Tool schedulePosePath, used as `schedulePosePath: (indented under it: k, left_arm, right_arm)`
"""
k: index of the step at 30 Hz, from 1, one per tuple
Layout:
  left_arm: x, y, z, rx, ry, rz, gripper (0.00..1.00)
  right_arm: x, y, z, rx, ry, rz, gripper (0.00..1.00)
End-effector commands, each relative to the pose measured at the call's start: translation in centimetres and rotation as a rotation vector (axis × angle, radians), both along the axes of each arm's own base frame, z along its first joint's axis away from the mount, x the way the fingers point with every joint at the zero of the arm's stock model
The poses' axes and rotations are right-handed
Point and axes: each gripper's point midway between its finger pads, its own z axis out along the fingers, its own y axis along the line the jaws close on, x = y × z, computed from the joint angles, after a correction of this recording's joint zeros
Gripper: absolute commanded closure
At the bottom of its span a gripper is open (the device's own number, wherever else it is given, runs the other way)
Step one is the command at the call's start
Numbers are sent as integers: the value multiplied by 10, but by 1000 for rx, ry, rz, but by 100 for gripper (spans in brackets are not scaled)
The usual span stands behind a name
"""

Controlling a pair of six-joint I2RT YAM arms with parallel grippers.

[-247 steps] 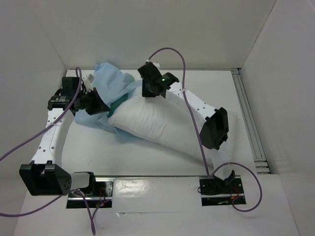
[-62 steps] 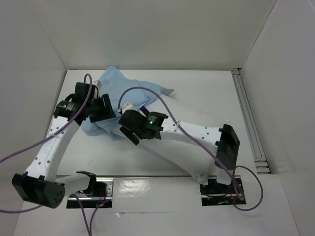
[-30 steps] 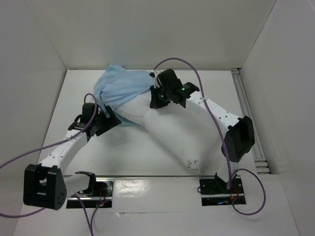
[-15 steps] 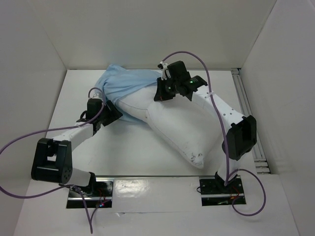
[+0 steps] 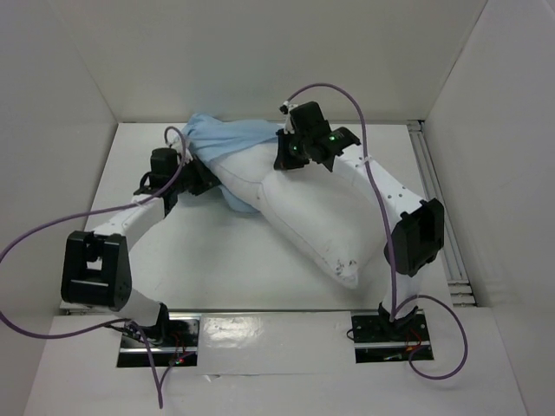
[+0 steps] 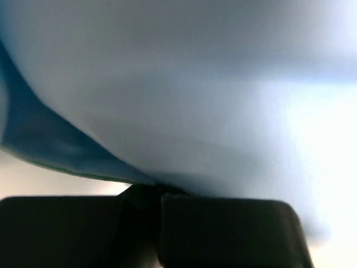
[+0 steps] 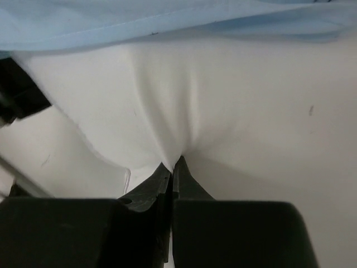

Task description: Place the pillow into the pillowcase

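Note:
The white pillow [image 5: 316,217] lies diagonally across the table, its far end tucked under the pale blue pillowcase [image 5: 227,139] at the back. My right gripper [image 5: 286,161] is shut on a pinch of the pillow's fabric [image 7: 184,128] just below the pillowcase's hem [image 7: 167,22]. My left gripper [image 5: 208,178] is at the pillowcase's left edge, shut on the blue cloth [image 6: 167,100], which shows at the left of the left wrist view.
White walls enclose the table on the left, back and right. A metal rail [image 5: 438,212] runs along the right side. Purple cables [image 5: 35,243] loop from both arms. The arm bases [image 5: 381,334] sit at the near edge.
My left gripper has moved down and to the right along the pillowcase's edge. The pillowcase has bunched narrower over the pillow's far end. My right gripper has hardly moved.

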Motion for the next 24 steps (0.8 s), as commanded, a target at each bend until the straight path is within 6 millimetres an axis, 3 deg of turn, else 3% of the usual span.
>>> schedulePosePath:
  k: [1, 2, 3, 4, 5, 7, 8, 9, 10, 11, 13, 14, 18, 21, 23, 24]
  left_arm:
    - [-3, -49, 82, -178, -152, -312, 100]
    - [-9, -56, 94, -206, -177, -346, 100]
    - [-13, -63, 116, -228, -225, -377, 100]
    - [-24, -66, 138, -246, -267, -423, 100]
    - [-28, -68, 152, -259, -287, -442, 100]
    - [-36, -75, 174, -274, -328, -498, 100]
    - [-39, -76, 177, -278, -325, -513, 100]
    - [-39, -77, 173, -283, -315, -523, 100]
    - [-42, -80, 167, -286, -298, -530, 100]
    - [-43, -80, 159, -288, -278, -528, 100]
    - [-46, -80, 143, -292, -248, -523, 100]
    - [-52, -80, 126, -301, -201, -527, 100]
    - [-74, -88, 122, -293, -199, -573, 100]
    - [-82, -88, 125, -270, -185, -561, 100]
    - [-83, -91, 129, -259, -197, -576, 100]
    - [-81, -91, 135, -254, -207, -569, 100]
  right_arm:
    - [65, -10, 78, 24, -271, -217, 100]
    - [90, -22, 77, -18, -294, -301, 100]
    - [98, -29, 89, -33, -311, -326, 100]
    - [106, -30, 150, 42, -425, -366, 100]
    - [110, -29, 166, 42, -474, -373, 100]
    - [107, -26, 181, 21, -543, -416, 100]
    - [94, -6, 176, 12, -552, -389, 100]
    - [84, -8, 181, -5, -574, -413, 100]
    - [78, 1, 169, -19, -570, -408, 100]
    - [69, 14, 123, -106, -512, -378, 100]
    - [58, 20, 89, -122, -434, -394, 100]
    - [50, 22, 52, -167, -374, -384, 100]
    - [23, 53, -22, -179, -233, -333, 100]
    - [23, 66, -32, -138, -190, -320, 100]
    - [34, 62, -30, -101, -166, -337, 100]
    - [49, 55, -13, -56, -183, -370, 100]
